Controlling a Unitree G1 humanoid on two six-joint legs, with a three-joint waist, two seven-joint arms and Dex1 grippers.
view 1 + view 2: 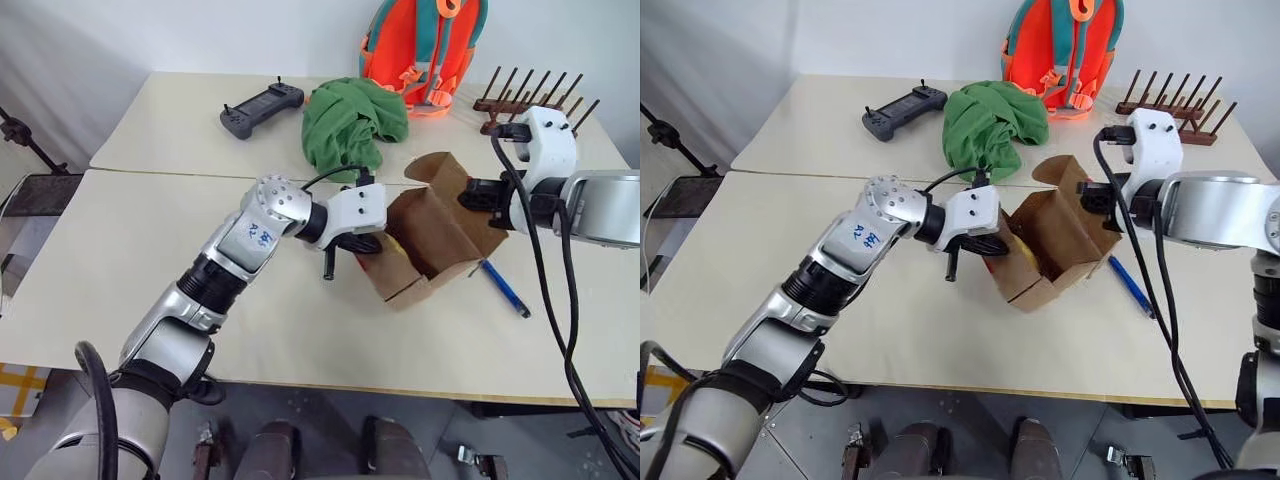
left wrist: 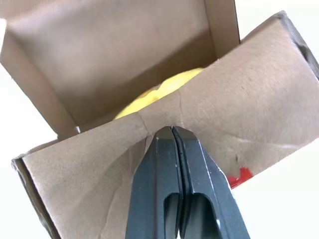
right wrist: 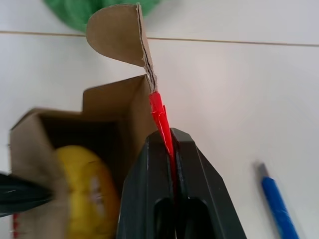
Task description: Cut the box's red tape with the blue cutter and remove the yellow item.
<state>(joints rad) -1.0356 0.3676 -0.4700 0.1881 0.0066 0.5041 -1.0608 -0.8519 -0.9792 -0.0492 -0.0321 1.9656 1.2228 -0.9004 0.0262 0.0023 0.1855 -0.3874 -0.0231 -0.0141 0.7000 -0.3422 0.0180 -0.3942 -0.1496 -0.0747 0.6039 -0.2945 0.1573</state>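
Note:
The brown box (image 1: 440, 235) stands open and tilted on the table, held between both grippers. My left gripper (image 2: 172, 130) is shut and empty, its tips against the outside of the box's left wall (image 2: 259, 94), which carries a scrap of red tape (image 2: 239, 177). Pinching the far flap from the other side is my right gripper (image 3: 169, 133), shut on that flap's edge along a strip of red tape (image 3: 160, 117). Inside the box lies the yellow item (image 2: 159, 92), partly hidden by the left wall. The blue cutter (image 1: 505, 288) rests loose on the table to the right of the box.
A green cloth (image 1: 350, 125) lies just behind the box. Farther back are a dark grey controller (image 1: 262, 107), an orange backpack (image 1: 425, 45) and a wooden rack (image 1: 535, 100). The table's front edge (image 1: 330, 375) runs near me.

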